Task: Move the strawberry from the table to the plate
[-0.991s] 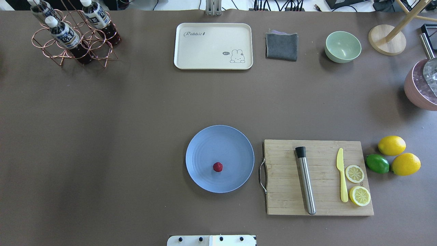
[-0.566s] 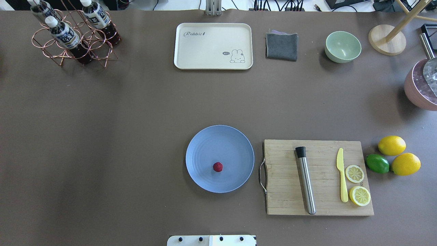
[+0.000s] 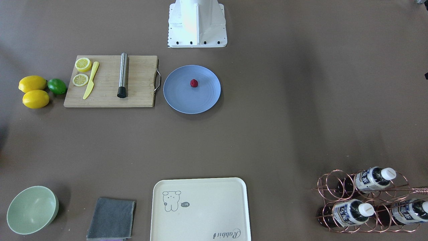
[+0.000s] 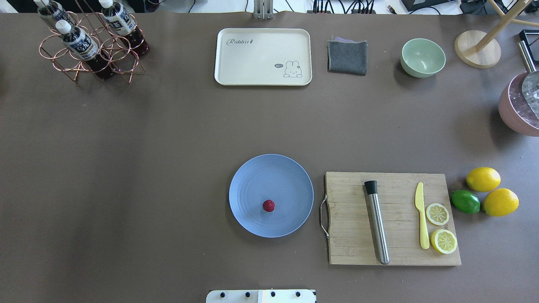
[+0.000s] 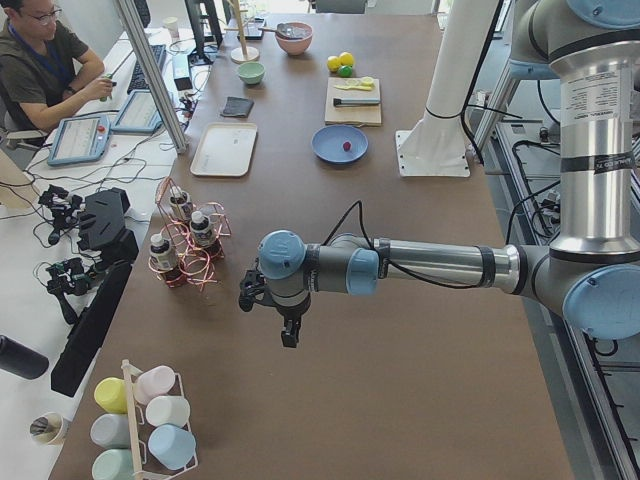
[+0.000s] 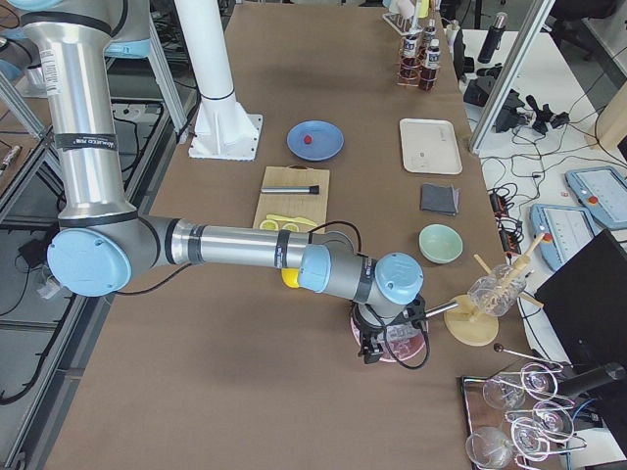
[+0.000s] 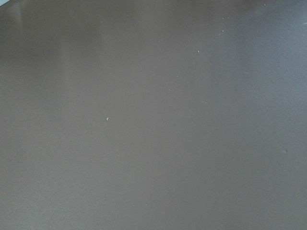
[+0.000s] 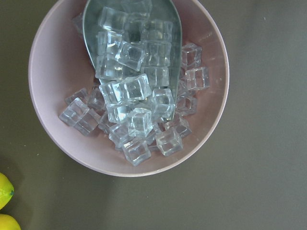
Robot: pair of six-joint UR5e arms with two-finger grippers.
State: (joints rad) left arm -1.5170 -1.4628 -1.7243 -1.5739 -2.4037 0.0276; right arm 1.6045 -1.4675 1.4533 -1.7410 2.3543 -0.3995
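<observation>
The strawberry [image 4: 268,205] lies on the plate [image 4: 294,181], toward 6 o'clock from its middle in the overhead view. It looks light, soft and easily bruised, so a gentle pinch across its bumpy sides suits. Whether the left tool [image 5: 288,338] or the right tool [image 6: 371,352] is open or closed, I cannot tell.

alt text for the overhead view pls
A red strawberry lies on a light blue plate on a brown table. Right of the plate, a wooden cutting board holds a metal rod, a yellow knife and two lemon slices.
</observation>
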